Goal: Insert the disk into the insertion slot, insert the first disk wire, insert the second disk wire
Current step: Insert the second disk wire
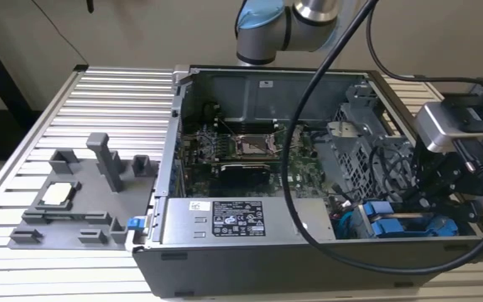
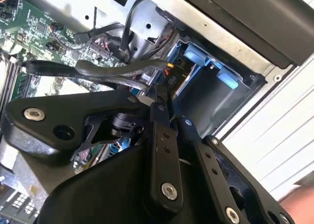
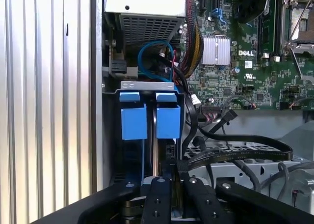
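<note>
Inside the open grey metal computer case (image 1: pixel 224 277), the blue-framed silver disk (image 3: pixel 151 117) sits in the narrow grey cage insertion slot (image 3: pixel 112 135), directly ahead of the black gripper (image 2: pixel 164 98), its fingers pinched nearly shut on a black flat disk wire (image 2: pixel 113 69).

Exterior view high, overlooking open computer case (image 1: pixel 250 264); wrist views close (shared drive cage (image 3: pixel 147 86)).

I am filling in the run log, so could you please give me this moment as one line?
gripper: at a black cable, fingers close together | disk: seated in insertion slot, blue carrier tabs showing | location: computer case corner
</note>
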Controlling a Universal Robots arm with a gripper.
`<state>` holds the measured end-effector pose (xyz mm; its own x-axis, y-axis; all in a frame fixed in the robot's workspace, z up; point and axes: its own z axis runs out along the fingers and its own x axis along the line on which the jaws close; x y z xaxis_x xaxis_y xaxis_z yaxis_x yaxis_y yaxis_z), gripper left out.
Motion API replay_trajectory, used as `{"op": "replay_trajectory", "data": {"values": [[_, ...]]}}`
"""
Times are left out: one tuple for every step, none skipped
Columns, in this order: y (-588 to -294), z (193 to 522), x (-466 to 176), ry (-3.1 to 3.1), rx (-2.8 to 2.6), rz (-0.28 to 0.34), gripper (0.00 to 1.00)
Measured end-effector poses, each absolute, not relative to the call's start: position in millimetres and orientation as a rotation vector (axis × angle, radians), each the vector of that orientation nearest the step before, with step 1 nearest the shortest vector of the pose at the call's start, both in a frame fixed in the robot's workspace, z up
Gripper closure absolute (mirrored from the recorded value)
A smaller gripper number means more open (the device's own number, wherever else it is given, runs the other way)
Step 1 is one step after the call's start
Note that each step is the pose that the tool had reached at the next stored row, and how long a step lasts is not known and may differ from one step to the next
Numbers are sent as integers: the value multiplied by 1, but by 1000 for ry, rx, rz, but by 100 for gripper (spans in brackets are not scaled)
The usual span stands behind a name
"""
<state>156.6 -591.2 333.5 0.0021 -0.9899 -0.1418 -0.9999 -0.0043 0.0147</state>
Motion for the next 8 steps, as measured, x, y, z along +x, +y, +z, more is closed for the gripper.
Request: {"op": "replay_trajectory", "data": {"values": [[-591, 333, 157, 2151, -2158, 170, 84], [-590, 334, 157, 2151, -2158, 169, 84], [-590, 334, 157, 2152, -2158, 169, 84], [-590, 334, 157, 2152, -2158, 169, 84], [-590, 334, 157, 2152, -2158, 169, 84], [-593, 334, 157, 2152, -2158, 169, 84], [-600, 334, 157, 2152, -2159, 167, 84], [-601, 335, 157, 2153, -2159, 166, 82]]}}
